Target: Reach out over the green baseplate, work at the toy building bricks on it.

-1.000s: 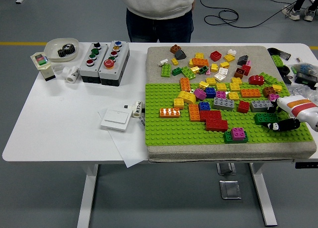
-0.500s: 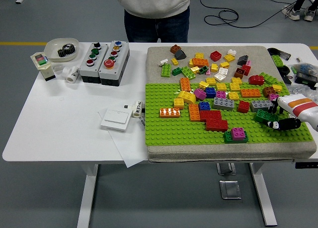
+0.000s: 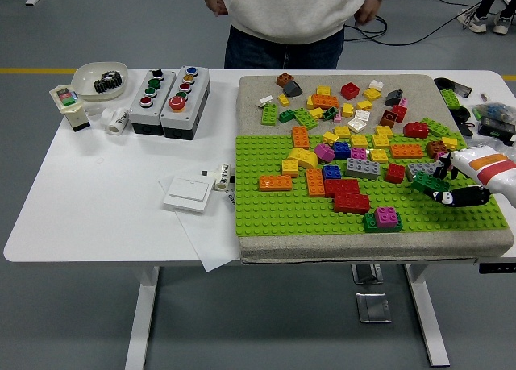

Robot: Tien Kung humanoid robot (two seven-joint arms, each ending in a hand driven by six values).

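Right robot hand (image 3: 442, 186) in from 3 o'clock, low over the green baseplate (image 3: 274, 217). Fingers curled around a dark green brick (image 3: 425, 183) near the plate's right edge, apparently pinching it; brick looks tilted, not seated flat. Left robot hand not in view. Baseplate on a grey mat (image 3: 258, 88) on the right half of the white tabletop (image 3: 97, 201); loose bricks piled toward 12 o'clock, several pressed on mid-plate.

Risks, as judgement:
- Grip looks shallow, fingertips only; brick likely to twist or drop onto studs if lifted fast.
- Grey brick (image 3: 421, 169) touching or just beside the green one at 11 o'clock, red brick (image 3: 395, 173) near at 9 o'clock; could get knocked or dragged along by a sideways pull.
- If green brick partly studded in, upward pull may lift or shift the baseplate on the mat.
- Clutter at 1 o'clock off the mat edge close to the wrist; forearm sweep could brush it.
- Person standing at 12 o'clock, hands at sides, well apart from the bricks; no interference apparent.
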